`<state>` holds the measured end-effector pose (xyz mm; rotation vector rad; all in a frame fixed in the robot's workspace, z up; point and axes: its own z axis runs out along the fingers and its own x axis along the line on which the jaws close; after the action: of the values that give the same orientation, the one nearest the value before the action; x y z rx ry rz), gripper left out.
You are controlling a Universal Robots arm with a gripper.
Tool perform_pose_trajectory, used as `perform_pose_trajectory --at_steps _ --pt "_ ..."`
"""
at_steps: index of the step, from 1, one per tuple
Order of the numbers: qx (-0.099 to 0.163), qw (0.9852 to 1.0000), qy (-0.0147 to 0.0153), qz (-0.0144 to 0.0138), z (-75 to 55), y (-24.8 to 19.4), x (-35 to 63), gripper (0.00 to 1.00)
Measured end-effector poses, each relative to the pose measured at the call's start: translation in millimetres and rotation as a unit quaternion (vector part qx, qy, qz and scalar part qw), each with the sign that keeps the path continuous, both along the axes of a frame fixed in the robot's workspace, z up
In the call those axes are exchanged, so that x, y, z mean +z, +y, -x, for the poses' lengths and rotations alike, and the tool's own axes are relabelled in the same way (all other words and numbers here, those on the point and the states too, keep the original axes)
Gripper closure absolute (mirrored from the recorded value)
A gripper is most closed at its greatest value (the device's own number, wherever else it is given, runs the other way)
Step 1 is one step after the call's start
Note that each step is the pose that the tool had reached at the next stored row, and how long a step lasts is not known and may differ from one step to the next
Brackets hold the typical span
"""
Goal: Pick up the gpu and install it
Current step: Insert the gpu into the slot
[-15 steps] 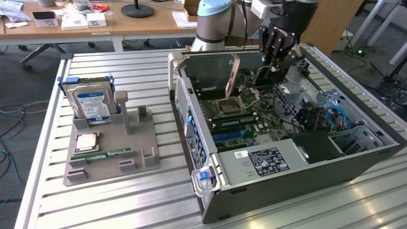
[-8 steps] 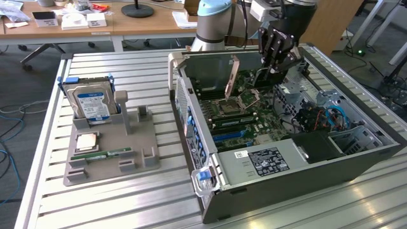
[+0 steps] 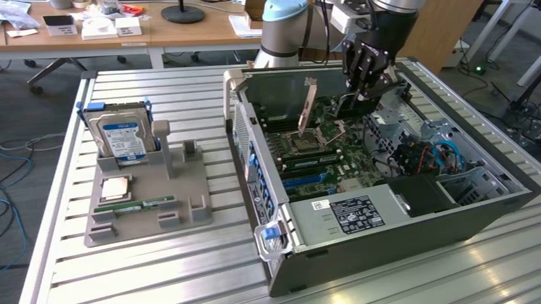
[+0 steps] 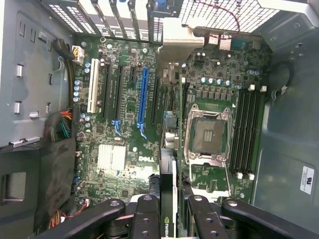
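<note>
- A slatted metal table [image 3: 152, 266] fills the foreground of the exterior view, with wooden desks [image 3: 169, 31] behind it.
- An open computer case [image 3: 406, 247] lies on its side on the table, toward the exterior view's right, with its motherboard [image 4: 124, 99] facing up.
- The gripper [image 3: 365, 88] hangs over the far part of the case, its fingers [image 4: 147, 214] opening on either side of the gpu [image 3: 310, 104].
- The gpu stands on edge inside the case, above the motherboard, with its pale bracket toward the case's rear wall.
- From the wrist, the gpu [image 4: 169, 149] lies between the long blue slot [image 4: 144, 94] and the CPU socket [image 4: 207, 137]; I cannot tell whether it touches a slot.
- On the exterior view's left, a grey holder [image 3: 169, 202] carries a hard drive [image 3: 123, 139] standing upright and a RAM stick [image 3: 135, 206] lying flat.
</note>
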<state>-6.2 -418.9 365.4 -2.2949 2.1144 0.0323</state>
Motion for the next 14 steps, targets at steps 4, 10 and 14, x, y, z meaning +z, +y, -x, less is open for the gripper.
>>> perform_pose_trajectory --at_steps 4,10,14 --pt "-0.014 0.9999 0.0 0.0003 0.2 -0.8 -1.1 0.73" --pt "-0.025 0.9997 0.0 0.0004 0.2 -4.9 -1.7 0.73" --pt "-0.026 0.9997 0.0 0.0004 0.2 -10.2 -2.0 0.73"
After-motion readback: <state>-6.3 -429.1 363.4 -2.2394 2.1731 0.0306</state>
